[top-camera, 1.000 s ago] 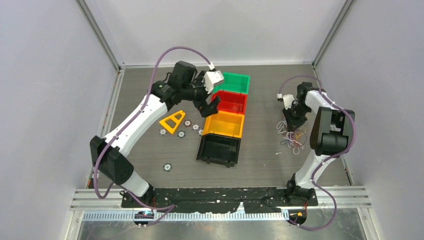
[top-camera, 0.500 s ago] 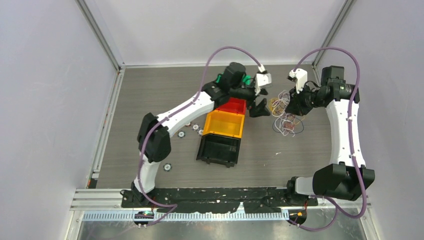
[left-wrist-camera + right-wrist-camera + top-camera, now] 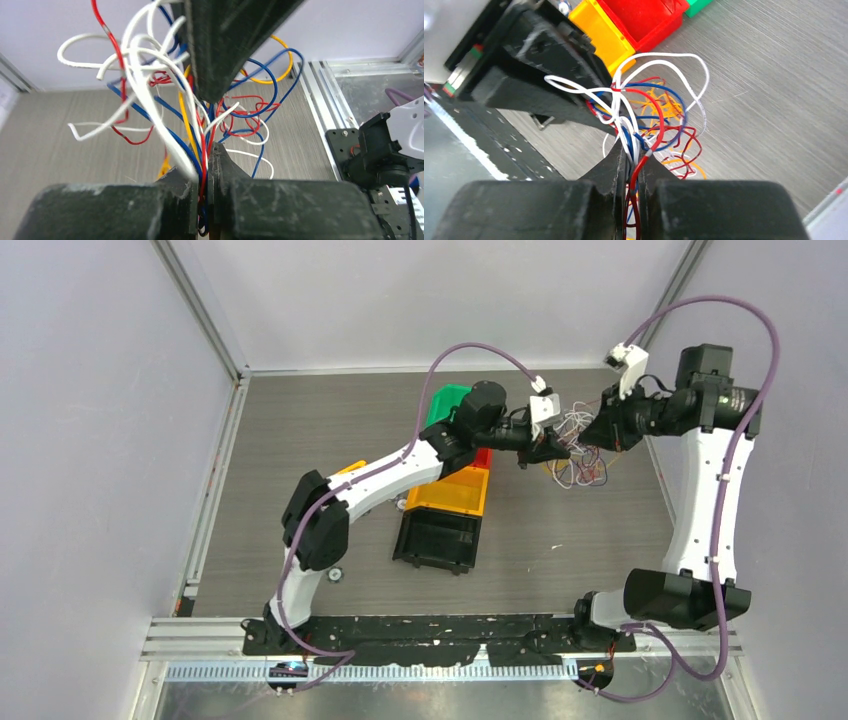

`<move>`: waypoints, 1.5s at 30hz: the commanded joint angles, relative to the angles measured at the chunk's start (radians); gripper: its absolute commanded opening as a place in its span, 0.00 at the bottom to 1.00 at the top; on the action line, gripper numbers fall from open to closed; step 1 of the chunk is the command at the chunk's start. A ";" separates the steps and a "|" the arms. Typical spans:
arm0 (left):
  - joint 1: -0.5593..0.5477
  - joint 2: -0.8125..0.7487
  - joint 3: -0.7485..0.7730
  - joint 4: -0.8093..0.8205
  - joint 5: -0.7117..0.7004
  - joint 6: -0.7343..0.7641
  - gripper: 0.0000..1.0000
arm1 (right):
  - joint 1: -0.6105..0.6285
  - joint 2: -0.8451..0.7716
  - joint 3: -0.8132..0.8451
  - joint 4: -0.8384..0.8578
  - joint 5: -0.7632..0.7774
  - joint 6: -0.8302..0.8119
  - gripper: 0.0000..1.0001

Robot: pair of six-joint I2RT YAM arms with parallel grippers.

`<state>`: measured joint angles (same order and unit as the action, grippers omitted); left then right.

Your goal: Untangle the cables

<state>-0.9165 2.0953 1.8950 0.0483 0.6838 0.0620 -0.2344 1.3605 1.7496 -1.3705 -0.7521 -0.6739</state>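
Though tangled, cables point(image 3: 578, 462): long axis approx. L–R

cables point(image 3: 235, 107): thin wire in smooth plastic sheath; slight sheen
left gripper point(image 3: 202, 172): black plastic; matt, grainy; edges scuffed pale
right gripper point(image 3: 633, 172): black plastic; matt, rough
table point(image 3: 774, 75): grey wood-grain top; matt, finely streaked
red bin point(image 3: 649, 20); yellow bin point(image 3: 599, 25): smooth plastic; semi-gloss
frame rail point(image 3: 320, 95): bare metal; brushed, dull
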 commanded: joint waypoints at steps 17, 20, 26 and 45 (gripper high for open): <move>0.057 -0.088 -0.123 -0.099 -0.050 -0.028 0.00 | -0.312 0.115 0.176 -0.071 -0.119 -0.055 0.08; 0.056 -0.098 -0.114 -0.078 -0.042 -0.055 0.00 | -0.312 0.072 0.072 -0.085 -0.148 -0.073 0.30; 0.058 -0.108 -0.078 -0.055 -0.022 -0.131 0.00 | -0.312 0.045 -0.095 -0.076 -0.094 -0.061 0.72; 0.067 -0.102 -0.118 0.255 0.050 -0.603 0.00 | -0.083 -0.157 -0.657 0.827 -0.170 0.587 0.95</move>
<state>-0.8486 2.0056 1.7916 0.1192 0.6949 -0.4000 -0.3897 1.2480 1.1591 -0.8185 -0.9203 -0.2466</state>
